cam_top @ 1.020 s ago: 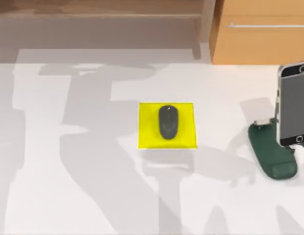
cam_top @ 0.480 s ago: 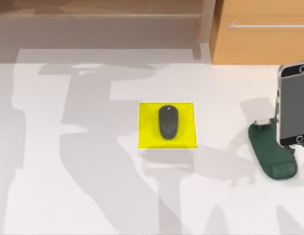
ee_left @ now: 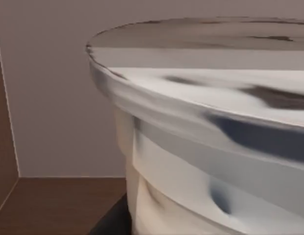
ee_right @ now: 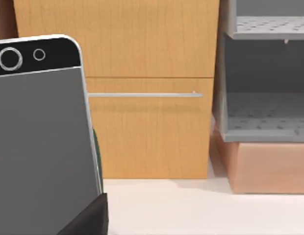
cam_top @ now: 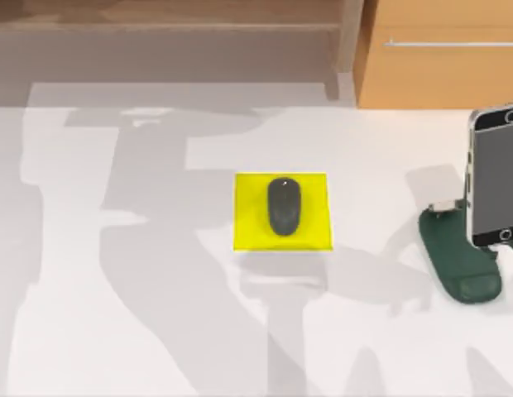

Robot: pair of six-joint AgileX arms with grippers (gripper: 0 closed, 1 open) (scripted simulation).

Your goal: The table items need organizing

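Note:
The dark grey mouse [cam_top: 283, 206] lies on a yellow pad [cam_top: 248, 233] in the middle of the white table [cam_top: 157, 314]. At the right edge, the silver-edged smartphone [cam_top: 495, 175] stands face out over the dark green stand [cam_top: 459, 263]. In the right wrist view the smartphone [ee_right: 41, 147] is very close, and a dark finger [ee_right: 88, 220] of my right gripper lies against its lower part. In the left wrist view the white-lidded cup [ee_left: 215, 147] is also very close and tilted. A dark finger [ee_left: 112, 221] of my left gripper sits at its side.
A light wooden cabinet [cam_top: 438, 66] with a metal handle stands on the table at the back right. The right wrist view has a grey shelf unit [ee_right: 265, 112] next to it. Wide bare tabletop lies left of and in front of the pad.

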